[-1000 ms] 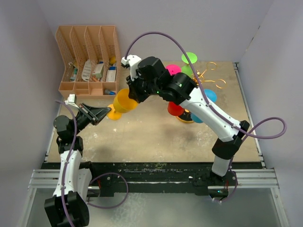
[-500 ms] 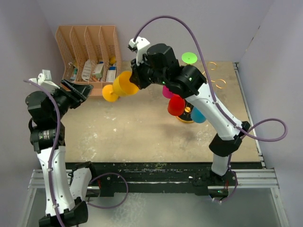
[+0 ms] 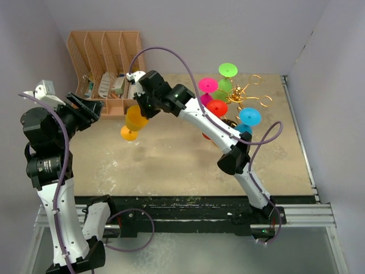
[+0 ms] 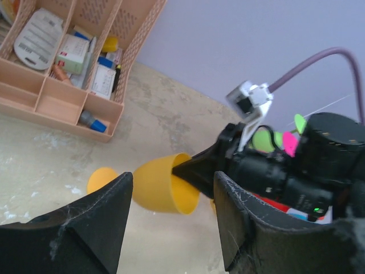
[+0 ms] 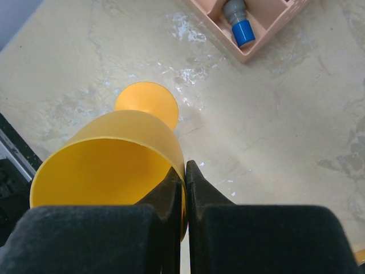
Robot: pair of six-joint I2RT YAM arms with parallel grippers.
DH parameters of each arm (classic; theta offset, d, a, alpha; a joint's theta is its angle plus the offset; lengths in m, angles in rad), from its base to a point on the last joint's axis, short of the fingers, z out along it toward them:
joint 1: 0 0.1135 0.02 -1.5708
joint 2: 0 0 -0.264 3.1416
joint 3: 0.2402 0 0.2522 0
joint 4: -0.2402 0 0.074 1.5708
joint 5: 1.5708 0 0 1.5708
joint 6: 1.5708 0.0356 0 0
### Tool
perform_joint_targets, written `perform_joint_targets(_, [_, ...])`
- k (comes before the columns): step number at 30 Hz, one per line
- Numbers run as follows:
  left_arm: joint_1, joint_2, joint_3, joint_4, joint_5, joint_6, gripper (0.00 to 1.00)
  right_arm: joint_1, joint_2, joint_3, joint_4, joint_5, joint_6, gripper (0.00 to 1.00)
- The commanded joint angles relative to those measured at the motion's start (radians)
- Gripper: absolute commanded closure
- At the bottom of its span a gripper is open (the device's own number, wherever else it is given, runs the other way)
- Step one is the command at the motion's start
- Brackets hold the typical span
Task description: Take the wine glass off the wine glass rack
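Observation:
A yellow wine glass [image 3: 136, 119] [image 5: 114, 165] hangs tilted above the table's left part, its foot [image 3: 129, 133] pointing down and left. My right gripper [image 3: 139, 107] [image 5: 185, 165] is shut on its rim, one finger inside the bowl and one outside. The gold wine glass rack [image 3: 244, 93] stands at the back right and carries green [image 3: 228, 69], pink [image 3: 208, 84], red [image 3: 217, 107] and blue [image 3: 250, 116] glasses. My left gripper [image 3: 91, 109] [image 4: 174, 177] is open, raised at the left and pointing at the yellow glass [image 4: 165, 184], apart from it.
A peach desk organizer [image 3: 105, 68] [image 4: 57, 85] with small items stands at the back left, close behind the held glass. Grey walls close in the table on the left, right and back. My right arm stretches across the table's middle.
My left gripper opened and swung up to the left. The right arm carried the yellow glass leftward, away from the rack, and then lower, uncovering the rack's glasses.

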Motion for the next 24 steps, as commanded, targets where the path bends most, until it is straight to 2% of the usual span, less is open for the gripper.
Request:
perform_joint_targets(1, [-0.002, -0.010, 0.032, 0.179, 0.083, -0.067, 0.38, -0.003, -0.048, 0.028, 0.042, 0.012, 0.018, 1.00])
perform_joint_targets(5, [-0.007, 0.026, 0.074, 0.160, 0.152, -0.002, 0.41, 0.002, -0.014, 0.041, 0.033, 0.048, 0.002, 1.00])
perform_joint_targets(12, [-0.123, 0.068, 0.164, -0.042, 0.119, 0.226, 0.44, 0.014, 0.063, 0.042, 0.057, 0.104, -0.008, 1.00])
perform_joint_targets(20, [-0.208, 0.011, 0.114, -0.154, 0.023, 0.313, 0.47, 0.024, 0.150, 0.074, 0.093, 0.137, -0.008, 1.00])
perform_joint_targets(24, [-0.228, -0.012, 0.069, -0.207, -0.081, 0.370, 0.48, 0.025, 0.161, 0.068, 0.101, 0.177, -0.020, 1.00])
